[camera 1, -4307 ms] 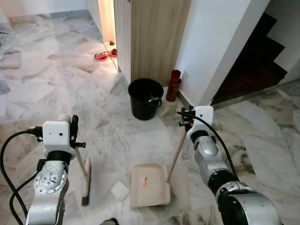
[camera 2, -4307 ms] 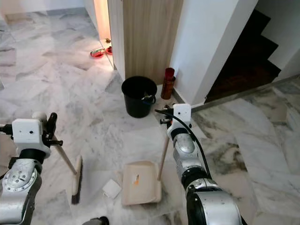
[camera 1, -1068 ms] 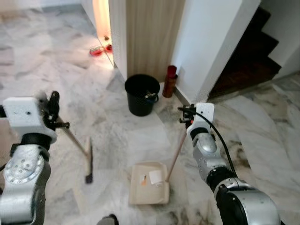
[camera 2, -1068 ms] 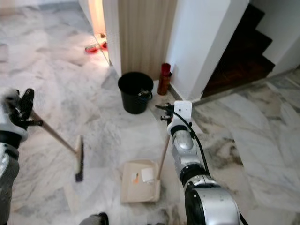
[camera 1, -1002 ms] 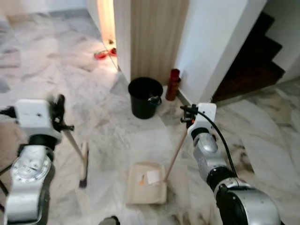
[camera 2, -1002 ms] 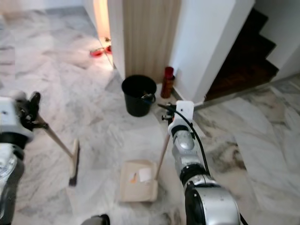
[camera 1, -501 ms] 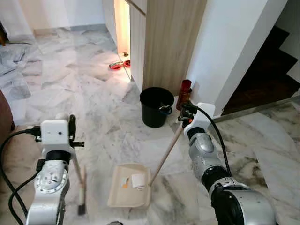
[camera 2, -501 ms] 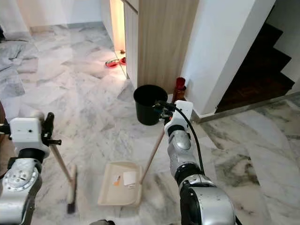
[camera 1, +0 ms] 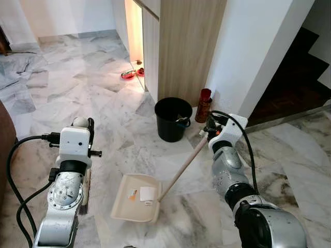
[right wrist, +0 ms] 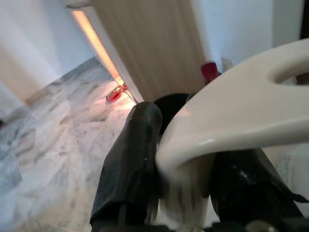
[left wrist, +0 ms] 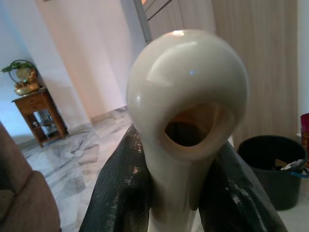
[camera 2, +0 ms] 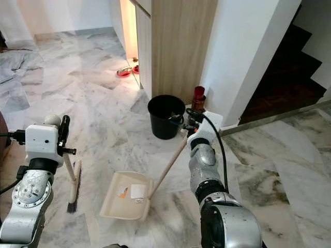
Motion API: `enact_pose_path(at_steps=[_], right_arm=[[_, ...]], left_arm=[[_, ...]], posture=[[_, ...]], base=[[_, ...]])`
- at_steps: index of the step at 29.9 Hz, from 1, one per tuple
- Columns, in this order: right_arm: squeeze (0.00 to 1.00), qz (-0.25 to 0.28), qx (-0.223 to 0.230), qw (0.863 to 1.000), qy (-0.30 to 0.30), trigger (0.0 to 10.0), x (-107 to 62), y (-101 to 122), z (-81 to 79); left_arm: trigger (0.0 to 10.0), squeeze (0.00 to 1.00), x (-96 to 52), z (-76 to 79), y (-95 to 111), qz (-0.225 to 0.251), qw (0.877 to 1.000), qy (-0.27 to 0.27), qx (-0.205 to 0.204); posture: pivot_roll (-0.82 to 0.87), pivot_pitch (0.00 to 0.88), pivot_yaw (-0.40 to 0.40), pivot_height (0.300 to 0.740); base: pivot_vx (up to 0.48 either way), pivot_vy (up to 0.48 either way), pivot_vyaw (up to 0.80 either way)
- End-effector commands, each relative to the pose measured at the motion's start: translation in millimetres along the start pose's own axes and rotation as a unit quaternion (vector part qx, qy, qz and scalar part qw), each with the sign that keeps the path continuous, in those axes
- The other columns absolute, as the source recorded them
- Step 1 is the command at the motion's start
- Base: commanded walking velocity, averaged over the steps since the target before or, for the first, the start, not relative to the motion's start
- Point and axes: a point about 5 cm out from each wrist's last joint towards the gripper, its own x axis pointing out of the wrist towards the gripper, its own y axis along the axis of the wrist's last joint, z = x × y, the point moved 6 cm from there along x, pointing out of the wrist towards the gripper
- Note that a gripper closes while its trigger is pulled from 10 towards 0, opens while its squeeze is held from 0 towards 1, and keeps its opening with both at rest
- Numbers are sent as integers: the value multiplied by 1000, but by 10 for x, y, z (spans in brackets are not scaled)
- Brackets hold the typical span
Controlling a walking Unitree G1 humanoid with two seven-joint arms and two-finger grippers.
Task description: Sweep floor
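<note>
On a marble floor (camera 1: 62, 103) near a black bucket (camera 1: 172, 118), the left gripper (left wrist: 181, 193) pinches the broom (camera 2: 72, 183) handle, the right gripper (right wrist: 186, 179) clamps the dustpan (camera 1: 134, 198) handle. Tilting the loaded dustpan risks spilling its paper scraps (camera 1: 147, 194).

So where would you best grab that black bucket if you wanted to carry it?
Probably by the rim of the black bucket, coming straight down from above: it stands upright with its mouth open to the top. The side facing the open floor looks easiest, since the red bottle and the wall crowd its far side.
</note>
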Motion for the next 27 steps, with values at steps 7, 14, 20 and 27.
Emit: enact_pose_path(at_steps=[7,14,20,27], right_arm=[[0,32,73,997,-2,10000,102,271,-117],[0,31,84,996,-4,10000,103,277,-85],[0,27,97,995,-11,10000,97,257,-30],[0,27,95,995,-10,10000,93,246,-33]], left_arm=[[10000,0,-15,-68,118,28,999,15,16],[10000,0,-4,-48,148,35,999,16,6],[10000,0,19,-80,151,37,999,20,2],[10000,0,9,-157,138,35,999,31,0]], posture=[[212,0,-41,740],[205,11,-41,740],[200,18,-40,740],[199,23,-42,740]], base=[[0,0,0],[0,0,0],[0,0,0],[47,0,0]])
